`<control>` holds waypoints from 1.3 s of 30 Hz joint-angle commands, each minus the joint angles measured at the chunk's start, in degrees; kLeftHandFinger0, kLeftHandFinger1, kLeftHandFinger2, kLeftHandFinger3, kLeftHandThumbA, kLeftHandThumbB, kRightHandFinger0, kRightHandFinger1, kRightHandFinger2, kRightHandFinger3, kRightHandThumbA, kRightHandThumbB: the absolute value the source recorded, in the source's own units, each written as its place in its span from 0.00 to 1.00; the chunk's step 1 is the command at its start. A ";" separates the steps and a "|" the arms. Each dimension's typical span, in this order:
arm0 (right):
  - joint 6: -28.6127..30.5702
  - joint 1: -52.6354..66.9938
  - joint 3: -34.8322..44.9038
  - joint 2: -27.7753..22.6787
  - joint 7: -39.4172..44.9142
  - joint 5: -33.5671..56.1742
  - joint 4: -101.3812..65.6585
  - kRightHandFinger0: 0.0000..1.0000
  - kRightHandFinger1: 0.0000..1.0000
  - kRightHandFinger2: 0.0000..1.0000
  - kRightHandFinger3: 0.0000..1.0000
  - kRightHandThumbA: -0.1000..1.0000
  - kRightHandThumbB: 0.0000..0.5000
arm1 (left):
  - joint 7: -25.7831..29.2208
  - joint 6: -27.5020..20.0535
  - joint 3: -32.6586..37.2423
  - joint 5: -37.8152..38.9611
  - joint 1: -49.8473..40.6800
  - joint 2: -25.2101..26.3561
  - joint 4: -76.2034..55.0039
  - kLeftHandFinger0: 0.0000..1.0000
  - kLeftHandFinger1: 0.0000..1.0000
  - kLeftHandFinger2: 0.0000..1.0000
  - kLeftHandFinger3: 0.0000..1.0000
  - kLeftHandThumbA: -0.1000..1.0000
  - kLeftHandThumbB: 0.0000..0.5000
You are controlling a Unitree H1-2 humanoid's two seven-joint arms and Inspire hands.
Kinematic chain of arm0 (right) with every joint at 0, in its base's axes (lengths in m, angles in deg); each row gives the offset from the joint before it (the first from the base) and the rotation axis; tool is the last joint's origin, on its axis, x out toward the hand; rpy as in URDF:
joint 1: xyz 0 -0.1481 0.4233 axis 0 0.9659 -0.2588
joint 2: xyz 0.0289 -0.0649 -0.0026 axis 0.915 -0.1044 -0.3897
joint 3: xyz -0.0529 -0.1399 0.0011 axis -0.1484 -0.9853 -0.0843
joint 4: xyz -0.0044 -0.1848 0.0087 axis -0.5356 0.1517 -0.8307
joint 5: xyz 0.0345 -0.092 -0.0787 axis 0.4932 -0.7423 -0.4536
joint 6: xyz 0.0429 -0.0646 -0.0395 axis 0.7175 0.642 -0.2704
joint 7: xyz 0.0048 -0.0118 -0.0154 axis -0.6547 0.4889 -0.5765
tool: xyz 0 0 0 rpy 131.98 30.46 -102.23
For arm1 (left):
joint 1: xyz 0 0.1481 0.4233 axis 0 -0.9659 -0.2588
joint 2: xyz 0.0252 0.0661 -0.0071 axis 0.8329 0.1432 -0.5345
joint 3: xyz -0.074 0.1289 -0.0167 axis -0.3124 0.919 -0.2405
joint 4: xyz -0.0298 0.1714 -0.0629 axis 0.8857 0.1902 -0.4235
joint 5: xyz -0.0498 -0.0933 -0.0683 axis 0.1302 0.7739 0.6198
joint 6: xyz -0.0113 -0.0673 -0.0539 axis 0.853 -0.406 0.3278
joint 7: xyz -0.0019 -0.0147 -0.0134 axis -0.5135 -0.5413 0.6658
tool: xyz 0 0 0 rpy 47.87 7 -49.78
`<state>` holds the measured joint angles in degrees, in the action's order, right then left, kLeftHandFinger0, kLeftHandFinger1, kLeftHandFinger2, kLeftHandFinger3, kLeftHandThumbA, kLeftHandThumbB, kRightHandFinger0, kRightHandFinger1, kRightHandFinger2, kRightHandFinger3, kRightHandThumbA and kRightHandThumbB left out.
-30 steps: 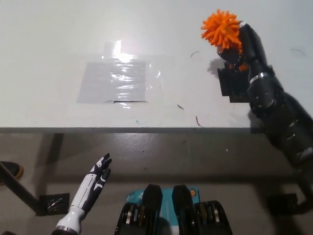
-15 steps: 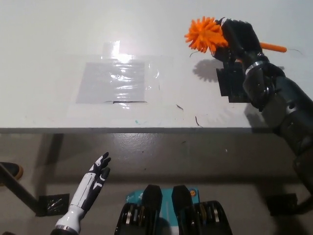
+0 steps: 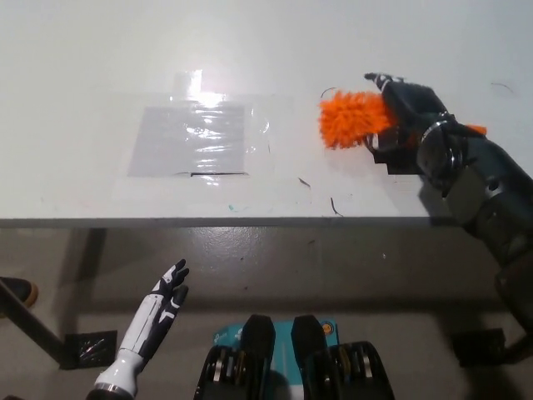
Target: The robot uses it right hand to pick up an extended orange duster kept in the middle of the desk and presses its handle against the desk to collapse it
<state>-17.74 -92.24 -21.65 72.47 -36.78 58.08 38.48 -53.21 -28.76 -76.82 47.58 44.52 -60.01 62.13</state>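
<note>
A: What is the robot's black right hand [image 3: 405,108] doing, and how should this step go?

B: It is opening to let go of the extendable orange duster with a fluffy orange head [image 3: 350,118], low over the right part of the pale grey table [image 3: 100,83]. I judge the step to be laying the duster down on the table. To do it well, the duster should rest on the table, the fingers should open fully, and the hand should draw clear of the shaft so it stays put rather than being dragged along.

A: Where is the duster relative to the fingers?

B: The fingers are opening around the shaft just behind the head. The fluffy head sticks out on the side toward the table's middle, low over the surface. A short orange stub of handle shows past the wrist on the far side. Whether either end touches the table, I cannot tell.

A: And the other hand?

B: The white left hand [image 3: 162,302] hangs below the table edge, fingers spread, holding nothing.
</note>
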 commanded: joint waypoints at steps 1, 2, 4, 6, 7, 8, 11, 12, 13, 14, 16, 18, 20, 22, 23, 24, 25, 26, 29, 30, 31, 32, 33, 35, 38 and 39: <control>-6.30 -6.80 1.28 -2.13 10.46 0.65 -1.75 1.00 1.00 1.00 1.00 0.92 1.00 | 1.67 -2.36 -0.57 -0.95 0.25 1.31 -1.94 1.00 1.00 1.00 1.00 1.00 1.00; -5.52 -6.82 2.10 -2.56 10.47 1.39 -2.29 1.00 1.00 1.00 1.00 0.92 1.00 | 1.59 -2.36 -0.51 -0.86 0.22 1.31 -1.99 1.00 1.00 1.00 1.00 1.00 1.00; -3.33 -7.09 5.36 -3.64 11.31 4.33 -4.09 1.00 1.00 1.00 1.00 0.96 1.00 | 1.69 -2.36 -0.58 -0.94 0.29 1.32 -1.83 1.00 1.00 1.00 1.00 1.00 1.00; -1.22 -6.64 10.60 -5.39 13.73 8.63 -10.12 1.00 1.00 1.00 1.00 0.98 1.00 | 1.82 -2.36 -0.61 -0.78 0.28 1.23 -1.56 1.00 1.00 1.00 1.00 1.00 1.00; -2.14 -5.81 11.84 -6.21 14.67 9.24 -14.37 1.00 1.00 1.00 1.00 1.00 0.93 | 1.75 -2.36 -0.63 -0.74 0.26 1.18 -1.51 1.00 1.00 1.00 1.00 1.00 1.00; -4.28 -4.08 13.63 -7.65 16.28 10.01 -22.58 1.00 1.00 1.00 1.00 1.00 0.89 | 1.66 -2.36 -0.67 -0.70 0.29 1.13 -1.46 1.00 1.00 1.00 1.00 1.00 1.00; -8.59 -0.47 17.67 -10.86 18.84 12.94 -41.47 1.00 1.00 1.00 1.00 1.00 0.97 | 1.51 -2.36 -0.58 -0.44 0.24 1.13 -1.41 1.00 1.00 1.00 1.00 1.00 1.00; -8.78 0.28 20.47 -11.42 19.90 16.37 -46.80 1.00 1.00 1.00 1.00 1.00 0.99 | 1.71 -2.36 -0.43 -0.60 0.21 1.14 -1.35 1.00 1.00 1.00 1.00 1.00 1.00; -9.07 0.45 20.70 -11.37 20.09 16.21 -47.22 1.00 1.00 1.00 1.00 1.00 0.99 | 1.71 -2.36 -0.43 -0.60 0.21 1.14 -1.35 1.00 1.00 1.00 1.00 1.00 1.00; -9.30 0.59 20.93 -11.32 20.26 16.05 -47.56 1.00 1.00 1.00 1.00 1.00 0.99 | 1.72 -2.36 -0.42 -0.59 0.21 1.14 -1.34 1.00 1.00 1.00 1.00 1.00 1.00; -13.89 1.59 28.45 -12.24 20.92 25.59 -65.89 1.00 1.00 1.00 1.00 1.00 0.97 | 1.66 -2.36 -0.20 -0.62 0.12 1.27 -1.35 1.00 1.00 1.00 1.00 1.00 1.00; -14.07 1.31 32.76 -12.22 19.01 30.45 -75.11 1.00 1.00 1.00 1.00 1.00 1.00 | 1.80 -2.36 -0.19 -0.90 0.27 1.16 -1.11 1.00 1.00 1.00 1.00 1.00 1.00; -14.44 1.42 33.09 -12.04 19.28 30.28 -75.45 1.00 1.00 1.00 1.00 1.00 1.00 | 1.81 -2.36 -0.17 -0.89 0.27 1.17 -1.10 1.00 1.00 1.00 1.00 1.00 1.00; -18.23 2.23 36.94 -12.28 16.35 33.49 -89.08 1.00 1.00 1.00 1.00 1.00 1.00 | 1.83 -2.36 -0.17 -1.06 0.83 1.36 -0.89 1.00 1.00 1.00 1.00 1.00 1.00; -19.23 3.73 37.80 -11.89 14.36 31.97 -95.16 1.00 1.00 1.00 1.00 1.00 1.00 | 1.79 -2.36 -0.25 -0.79 0.89 1.35 -0.88 1.00 1.00 1.00 1.00 1.00 1.00; -19.63 4.60 38.23 -11.63 13.56 31.31 -97.89 1.00 1.00 1.00 1.00 1.00 1.00 | 1.74 -2.36 -0.30 -0.66 0.91 1.34 -0.85 1.00 1.00 1.00 1.00 1.00 1.00; -19.80 4.63 38.31 -11.58 13.63 31.30 -98.02 1.00 1.00 1.00 1.00 1.00 1.00 | 1.74 -2.36 -0.29 -0.66 0.91 1.34 -0.84 1.00 1.00 1.00 1.00 1.00 1.00; -19.91 4.65 38.35 -11.55 13.67 31.29 -98.10 1.00 1.00 1.00 1.00 1.00 1.00 | 1.75 -2.36 -0.29 -0.66 0.92 1.34 -0.84 1.00 1.00 1.00 1.00 1.00 1.00; -18.12 10.65 39.54 -10.29 10.35 29.54 -108.00 1.00 1.00 1.00 1.00 1.00 0.95 | 1.83 -2.36 0.09 -1.09 0.80 1.37 -0.52 1.00 1.00 1.00 1.00 1.00 1.00; -16.78 16.56 39.84 -9.40 8.78 28.05 -114.18 1.00 1.00 1.00 1.00 1.00 0.86 | 1.65 -2.36 0.52 -0.93 1.12 1.32 -0.22 1.00 1.00 1.00 1.00 1.00 1.00; -16.30 19.10 40.00 -9.00 8.14 27.41 -116.90 1.00 1.00 1.00 1.00 1.00 0.86 | 1.58 -2.36 0.71 -0.86 1.26 1.30 -0.10 1.00 1.00 1.00 1.00 1.00 1.00; -16.43 19.13 40.04 -8.97 8.18 27.41 -117.00 1.00 1.00 1.00 1.00 1.00 0.86 | 1.59 -2.36 0.72 -0.85 1.26 1.30 -0.09 1.00 1.00 1.00 1.00 1.00 1.00; -16.56 19.16 40.07 -8.95 8.21 27.43 -117.11 1.00 1.00 1.00 1.00 1.00 0.86 | 1.59 -2.36 0.73 -0.85 1.26 1.30 -0.09 1.00 1.00 1.00 1.00 1.00 1.00; -12.17 32.21 38.22 -7.06 6.95 25.56 -125.17 1.00 1.00 1.00 1.00 1.00 0.82 | 1.16 -2.36 0.51 -1.33 1.86 1.08 0.24 1.00 1.00 1.00 1.00 1.00 1.00; -11.48 35.02 37.70 -7.17 7.34 25.84 -126.28 1.00 1.00 1.00 1.00 1.00 0.85 | 1.49 -2.36 0.60 -1.51 2.43 1.05 0.71 1.00 1.00 1.00 1.00 1.00 1.00; -7.16 41.93 36.58 -6.48 6.81 25.91 -127.15 1.00 1.00 1.00 1.00 1.00 0.84 | 1.00 -2.36 0.47 -0.82 4.04 1.02 1.62 1.00 1.00 1.00 1.00 1.00 1.00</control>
<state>-27.13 -64.63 2.67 67.30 -23.94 70.21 -30.24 -53.30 -28.51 -76.44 47.29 44.57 -59.89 63.76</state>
